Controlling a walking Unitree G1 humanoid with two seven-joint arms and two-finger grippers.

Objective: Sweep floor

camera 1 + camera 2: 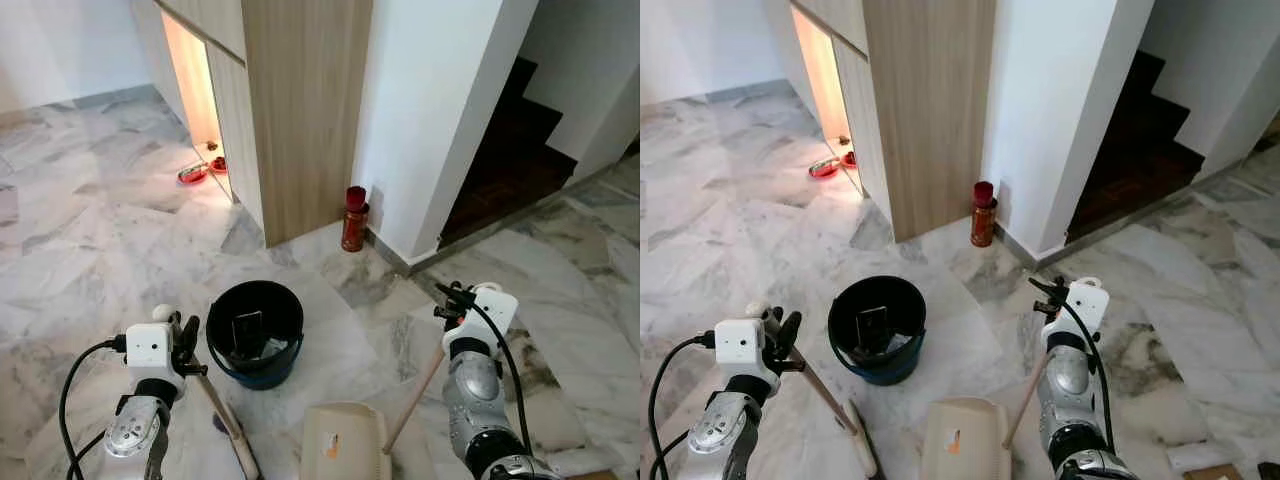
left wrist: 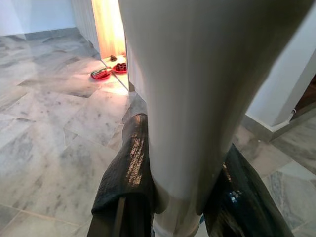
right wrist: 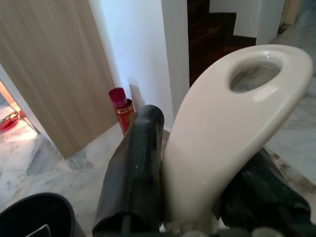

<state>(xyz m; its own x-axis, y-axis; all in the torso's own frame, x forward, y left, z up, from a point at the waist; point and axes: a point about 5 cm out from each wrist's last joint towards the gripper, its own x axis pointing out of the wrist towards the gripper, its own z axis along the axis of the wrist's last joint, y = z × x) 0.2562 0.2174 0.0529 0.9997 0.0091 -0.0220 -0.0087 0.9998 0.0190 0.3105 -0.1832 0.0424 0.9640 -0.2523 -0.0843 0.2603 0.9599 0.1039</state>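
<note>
Marble floor (image 1: 90,240) awaits sweeping: left fingers (image 2: 123,177) pinch the broom (image 1: 228,425), right fingers (image 3: 133,168) pinch the dustpan (image 1: 345,445) beside the bucket (image 1: 255,332).

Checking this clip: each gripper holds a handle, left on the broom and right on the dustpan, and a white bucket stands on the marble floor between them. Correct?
Not quite: the bucket is black, not white, as the left eye view shows. The rest holds: the left gripper has its jaws closed on the broom handle, the right gripper grips the dustpan handle, and the bucket stands on the marble floor between them.
</note>
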